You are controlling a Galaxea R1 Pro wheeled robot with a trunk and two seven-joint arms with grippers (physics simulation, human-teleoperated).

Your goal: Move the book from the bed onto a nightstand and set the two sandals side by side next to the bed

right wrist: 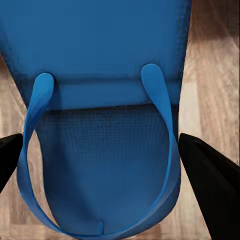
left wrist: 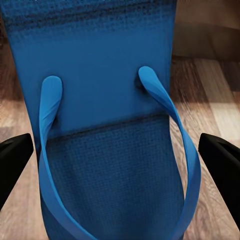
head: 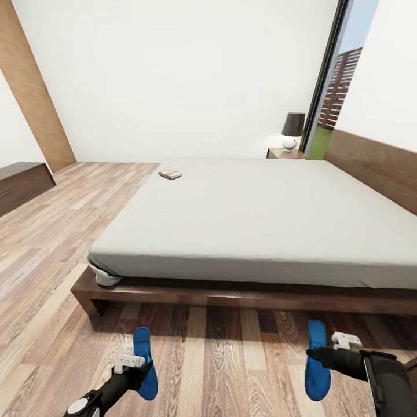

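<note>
Two bright blue sandals are in front of the bed (head: 260,220), over the wood floor. My left gripper (head: 141,370) is shut on the left sandal (head: 143,347). In the left wrist view its black fingers (left wrist: 15,155) press both sides of that sandal (left wrist: 110,100). My right gripper (head: 315,354) is shut on the right sandal (head: 317,376), and its fingers (right wrist: 205,165) flank the sole (right wrist: 100,60) the same way. The book (head: 169,174) lies on the mattress near its far left corner. The nightstand (head: 284,153) with a dark-shaded lamp (head: 292,130) stands beyond the bed's far side.
The dark bed frame (head: 231,295) juts out low just ahead of both sandals. A long dark cabinet (head: 23,182) stands at the left wall. A tall window (head: 336,87) is at the back right. Open plank floor (head: 63,231) runs along the bed's left side.
</note>
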